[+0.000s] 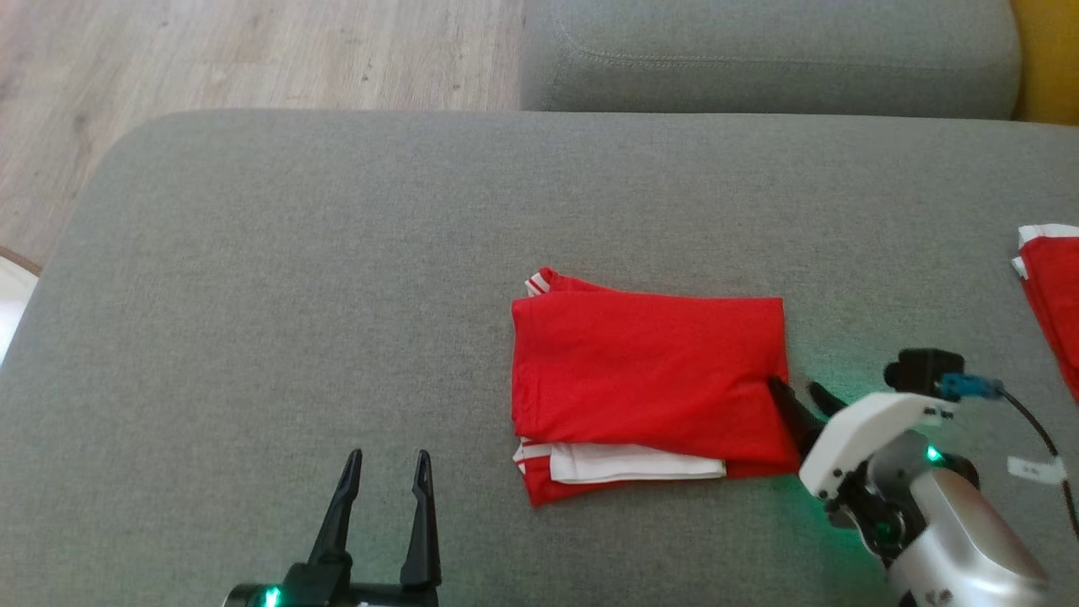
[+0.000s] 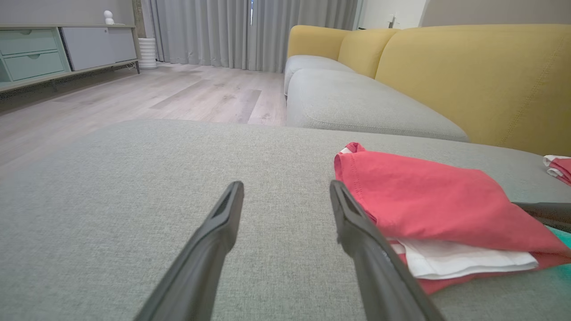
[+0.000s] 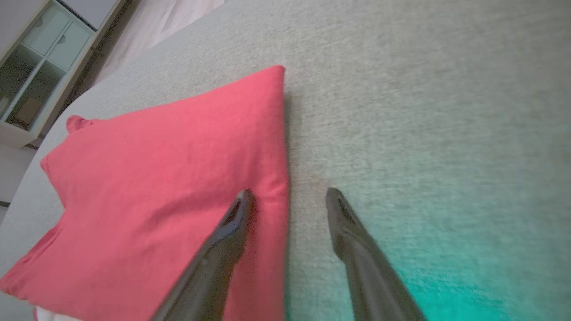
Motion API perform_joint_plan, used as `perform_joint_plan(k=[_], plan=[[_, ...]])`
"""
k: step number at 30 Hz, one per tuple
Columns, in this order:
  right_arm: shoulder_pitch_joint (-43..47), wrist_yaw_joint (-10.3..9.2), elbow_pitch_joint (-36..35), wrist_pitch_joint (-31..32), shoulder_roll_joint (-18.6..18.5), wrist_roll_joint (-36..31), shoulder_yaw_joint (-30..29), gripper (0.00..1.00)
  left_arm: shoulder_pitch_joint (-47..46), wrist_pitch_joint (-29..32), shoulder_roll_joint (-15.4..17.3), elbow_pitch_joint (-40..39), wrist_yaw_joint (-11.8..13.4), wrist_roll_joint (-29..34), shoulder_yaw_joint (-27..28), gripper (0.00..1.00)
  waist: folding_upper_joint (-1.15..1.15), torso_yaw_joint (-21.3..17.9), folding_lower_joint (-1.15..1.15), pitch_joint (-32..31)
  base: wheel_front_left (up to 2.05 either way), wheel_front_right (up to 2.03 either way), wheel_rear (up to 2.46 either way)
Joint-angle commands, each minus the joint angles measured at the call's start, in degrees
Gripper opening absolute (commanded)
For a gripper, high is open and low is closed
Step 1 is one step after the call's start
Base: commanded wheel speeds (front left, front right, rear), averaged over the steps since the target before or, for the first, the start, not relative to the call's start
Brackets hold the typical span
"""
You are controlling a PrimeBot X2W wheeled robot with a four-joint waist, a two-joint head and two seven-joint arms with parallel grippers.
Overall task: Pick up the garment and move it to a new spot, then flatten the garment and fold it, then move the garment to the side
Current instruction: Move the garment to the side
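Head view first: the garment (image 1: 649, 371) lies folded into a tidy red rectangle just off centre on the grey sofa cushion (image 1: 337, 253), with white trim peeking out along its 6 o'clock edge. My left gripper (image 1: 388, 457) sits at 7 o'clock, jaws spread, holding nothing and well apart from the cloth. My right gripper (image 1: 794, 384) is in at 4 o'clock, right on the garment's 3 o'clock edge. A second red garment (image 1: 1054, 295) lies far out at 3 o'clock.

Left wrist view: my two fingers wide open over bare cushion, the folded garment (image 2: 424, 200) just beside the one on the 3 o'clock side.

Right wrist view, and here's the action: jaws open and straddling the fold, one finger on the red cloth (image 3: 169, 178), the other on the cushion beside it. Nothing gripped yet.

Folding looks done, so I judge this is the last step, moving it aside. The next move calls for closing on that edge deep enough to catch every layer, then carrying it low toward 3 o'clock so the fold doesn't spill open.
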Motion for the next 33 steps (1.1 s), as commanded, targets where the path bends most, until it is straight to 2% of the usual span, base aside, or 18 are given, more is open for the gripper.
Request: perform_joint_plan(k=[1, 2, 5, 9, 10, 11, 13, 19, 25, 29, 32, 33], plan=[[-1.9, -0.05, -0.6, 0.8, 0.3, 1.1, 2.2, 0.40, -2.4, -0.5, -0.5, -1.4, 0.4, -0.2, 1.1, 1.00, 0.00, 0.1, -0.01, 0.2, 0.00, 0.00, 0.00], [-2.2, -0.05, -0.3, 1.0, 0.3, 1.8, 2.9, 0.00, -2.5, -0.5, -0.5, -1.3, 0.5, -0.2, 0.9, 1.00, 0.00, 0.1, -0.01, 0.3, 0.00, 0.00, 0.00], [-3.2, -0.05, -0.3, -0.3, -0.8, 3.0, 4.3, 0.00, -2.8, -0.5, -0.5, -1.5, 0.9, -0.4, 0.9, 1.00, 0.00, -0.6, -0.01, 0.6, 0.00, 0.00, 0.00], [-5.4, -0.05, -1.1, -2.9, -4.7, 2.5, 5.9, 0.00, -2.9, -0.5, -0.5, -1.7, 1.1, -0.6, 0.9, 1.00, 0.00, -2.7, -0.01, 1.2, 0.00, 0.00, 0.00], [-6.9, -0.05, -1.8, -3.6, -7.6, 2.0, 6.4, 0.00, -3.3, -0.5, -0.5, -2.0, 0.9, -0.5, 0.9, 1.00, 0.00, -4.0, -0.01, 1.8, 0.00, 0.00, 0.00], [-6.9, -0.05, -1.8, -3.6, -7.6, 2.0, 6.4, 0.00, -3.3, -0.5, -0.5, -2.0, 0.9, -0.5, 0.9, 1.00, 0.00, -4.0, -0.01, 1.8, 0.00, 0.00, 0.00], [-8.7, -0.05, -2.8, -3.3, -11.0, 1.6, 7.0, 0.00, -3.9, -0.5, -0.5, -2.6, 0.6, -0.1, 0.9, 1.00, 0.00, -5.3, -0.01, 2.8, 0.00, 0.00, 0.00], [-15.6, -0.05, -7.1, -0.6, -23.6, -0.1, 8.6, 0.00, -6.5, -0.5, -0.5, -4.0, -0.2, 0.9, 1.3, 1.00, 0.00, -9.4, -0.01, 7.2, 0.00, 0.00, 0.00], [-21.1, -0.05, -10.2, 2.0, -34.6, -0.9, 8.0, 0.00, -10.0, -0.5, -0.5, -3.9, -1.2, 2.1, 1.6, 1.00, 0.00, -11.6, -0.01, 11.8, 0.00, 0.00, 0.00], [-22.8, -0.05, -10.4, 3.1, -39.9, -1.2, 7.1, 0.00, -11.8, -0.5, -0.5, -4.1, -1.7, 2.2, 1.6, 1.00, 0.00, -12.1, -0.01, 13.5, 0.00, 0.00, 0.00], [-23.0, -0.05, -10.0, 3.7, -42.1, -1.5, 6.0, 0.00, -12.6, -0.5, -0.5, -4.2, -1.9, 2.1, 1.7, 1.00, 0.00, -12.3, -0.01, 14.0, 0.00, 0.00, 0.00], [-23.1, -0.05, -9.8, 3.7, -42.5, -1.9, 5.7, 0.04, -12.8, -0.5, -0.5, -4.4, -2.0, 1.9, 1.8, 1.00, 0.00, -12.4, -0.01, 14.1, 0.00, 0.00, 0.00]])
